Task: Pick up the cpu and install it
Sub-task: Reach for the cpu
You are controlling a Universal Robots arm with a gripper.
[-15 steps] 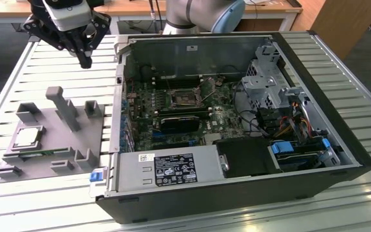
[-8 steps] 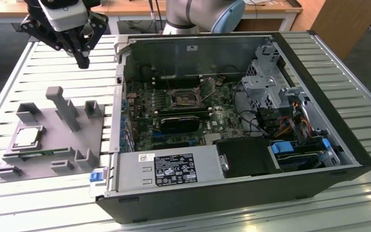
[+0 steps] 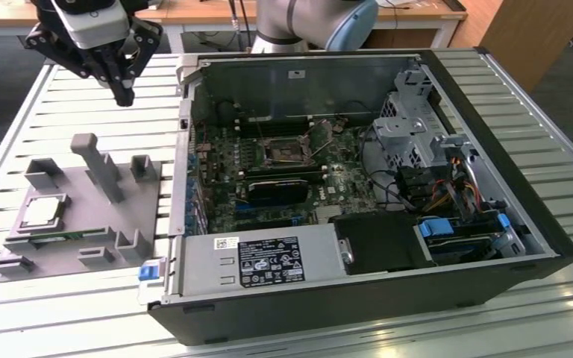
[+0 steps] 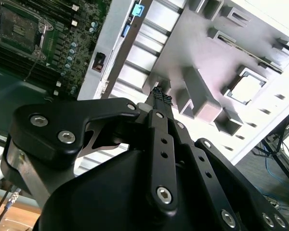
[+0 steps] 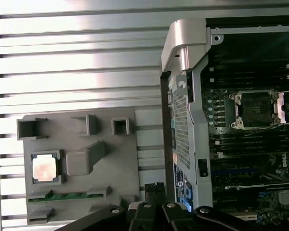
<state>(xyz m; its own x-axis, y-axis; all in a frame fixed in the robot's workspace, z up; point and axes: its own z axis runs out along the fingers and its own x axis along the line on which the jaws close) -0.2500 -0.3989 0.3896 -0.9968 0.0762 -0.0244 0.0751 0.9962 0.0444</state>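
The cpu point(image 3: 45, 212) lay flat in a square pocket of the grey holder point(image 3: 107, 224), at the exterior view's left of the open case point(image 3: 316, 317), a memory stick point(image 5: 67, 196) slotted beside it. Light, stiff and likely fragile, it wanted gripping by opposite edges. The hand point(image 3: 123, 97) hung on the holder's far side, fingers point(image 4: 160, 96) together, empty.

Silver-grey cpu point(image 3: 45, 211) with tan edge, plain grey holder point(image 3: 132, 224), green memory stick point(image 5: 70, 196), black gripper point(image 3: 124, 95), green motherboard point(image 3: 227, 198), black computer case point(image 3: 366, 309), white table point(image 3: 68, 313) striped with dark slots, blue clip point(image 3: 148, 271)
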